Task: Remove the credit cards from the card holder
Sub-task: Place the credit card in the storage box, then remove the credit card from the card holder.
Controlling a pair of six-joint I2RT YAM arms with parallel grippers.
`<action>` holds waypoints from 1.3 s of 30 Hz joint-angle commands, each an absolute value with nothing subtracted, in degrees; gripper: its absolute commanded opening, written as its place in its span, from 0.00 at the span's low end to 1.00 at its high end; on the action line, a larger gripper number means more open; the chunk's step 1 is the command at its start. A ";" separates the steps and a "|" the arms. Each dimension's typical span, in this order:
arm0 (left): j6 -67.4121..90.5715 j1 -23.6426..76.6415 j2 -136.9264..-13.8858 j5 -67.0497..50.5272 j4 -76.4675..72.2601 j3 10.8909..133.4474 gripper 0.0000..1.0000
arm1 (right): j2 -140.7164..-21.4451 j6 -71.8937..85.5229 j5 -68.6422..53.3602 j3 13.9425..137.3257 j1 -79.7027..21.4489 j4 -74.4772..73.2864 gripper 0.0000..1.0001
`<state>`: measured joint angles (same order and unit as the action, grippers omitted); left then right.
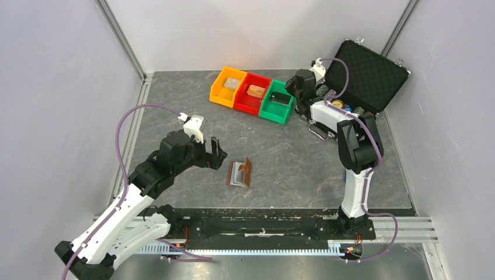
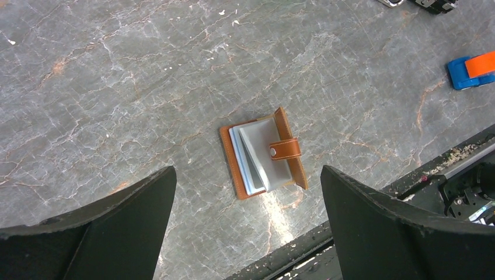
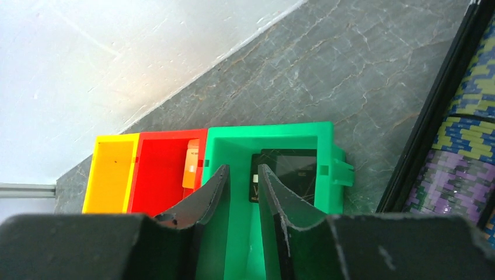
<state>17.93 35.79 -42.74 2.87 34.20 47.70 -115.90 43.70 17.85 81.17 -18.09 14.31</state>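
Observation:
The brown leather card holder [image 1: 240, 173] lies open on the grey table near the front middle. In the left wrist view it [image 2: 262, 153] shows pale blue-grey sleeves and a snap tab; I cannot tell whether cards are inside. My left gripper [image 1: 213, 153] is open and empty, hovering just left of the holder, its fingers [image 2: 117, 227] wide apart. My right gripper [image 1: 297, 87] hovers over the green bin [image 3: 233, 233], its jaws slightly apart with nothing between them. A black card [image 3: 292, 175] lies in the green bin. An orange card [image 3: 192, 163] lies in the red bin. A tan card [image 1: 233, 83] lies in the orange bin.
Orange [image 1: 220, 93], red [image 1: 245, 102] and green [image 1: 274, 111] bins stand in a row at the back middle. The open black chip case [image 1: 365, 76] with poker chips [image 3: 467, 146] stands at the back right. A blue and orange object [image 2: 470, 70] lies right of the holder. The black rail [image 1: 257, 224] runs along the front edge.

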 commanded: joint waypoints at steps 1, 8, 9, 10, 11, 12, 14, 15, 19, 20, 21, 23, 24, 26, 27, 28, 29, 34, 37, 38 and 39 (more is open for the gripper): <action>13.79 35.77 -42.84 4.48 33.62 48.27 1.00 | -112.58 38.05 16.81 83.99 -18.01 13.02 0.25; 13.63 35.77 -43.45 6.16 34.01 48.44 1.00 | -111.18 30.07 13.13 84.15 -19.71 8.83 0.22; 13.62 35.78 -43.66 6.50 34.14 48.43 1.00 | -110.61 29.23 11.82 83.21 -20.07 8.84 0.23; 13.54 35.77 -43.90 6.84 34.32 48.47 1.00 | -109.59 28.41 10.77 82.18 -20.35 8.79 0.24; 13.54 35.78 -44.12 7.17 34.44 48.51 1.00 | -108.63 27.73 9.65 80.61 -20.71 8.87 0.25; 13.54 35.77 -44.39 7.53 34.59 48.57 1.00 | -107.25 26.95 8.79 79.40 -21.07 8.86 0.26; 13.70 35.82 -44.80 9.18 35.18 48.84 1.00 | -104.64 24.85 7.62 76.48 -22.28 8.08 0.28; 13.71 35.77 -44.85 10.37 35.48 48.95 1.00 | -103.44 24.38 7.66 75.50 -22.92 6.65 0.29; 13.62 35.77 -44.06 12.35 35.55 48.97 1.00 | -97.07 25.97 8.21 68.82 -26.54 3.77 0.34; 13.62 35.77 -43.60 13.04 35.50 48.96 1.00 | -95.66 26.78 9.18 66.42 -28.29 3.25 0.36; 13.69 35.71 -43.39 13.93 35.55 48.96 1.00 | -94.11 27.20 10.53 64.49 -30.50 2.70 0.38; 13.86 35.68 -42.43 16.70 35.60 48.96 1.00 | -92.07 28.27 13.79 61.97 -34.70 0.73 0.47; 13.92 35.68 -41.81 17.47 35.60 48.87 1.00 | -91.22 29.45 14.69 60.86 -36.46 0.31 0.52; 14.06 35.68 -40.85 18.56 35.42 48.71 1.00 | -90.17 32.45 14.73 58.52 -39.82 0.26 0.58; 14.14 35.68 -40.48 18.85 35.35 48.61 1.00 | -89.87 33.95 14.74 57.68 -41.57 0.31 0.60; 14.15 35.68 -40.14 18.97 35.29 48.52 1.00 | -89.82 34.84 14.96 57.22 -43.13 0.35 0.63; 14.15 35.69 -39.85 18.96 35.18 48.44 1.00 | -89.77 35.73 15.43 57.15 -45.12 0.35 0.66; 14.24 35.68 -39.78 18.29 35.15 48.34 1.00 | -91.53 37.86 18.84 57.73 -52.60 0.44 0.82; 14.15 35.69 -39.85 17.93 35.13 48.34 1.00 | -93.16 39.62 19.81 57.47 -54.96 0.26 0.82; 14.15 35.69 -39.85 17.93 35.14 48.30 1.00 | -93.72 40.25 20.06 57.39 -55.68 0.27 0.82; 14.08 35.69 -39.93 17.95 35.19 48.32 1.00 | -94.42 40.66 20.29 57.49 -56.38 0.27 0.82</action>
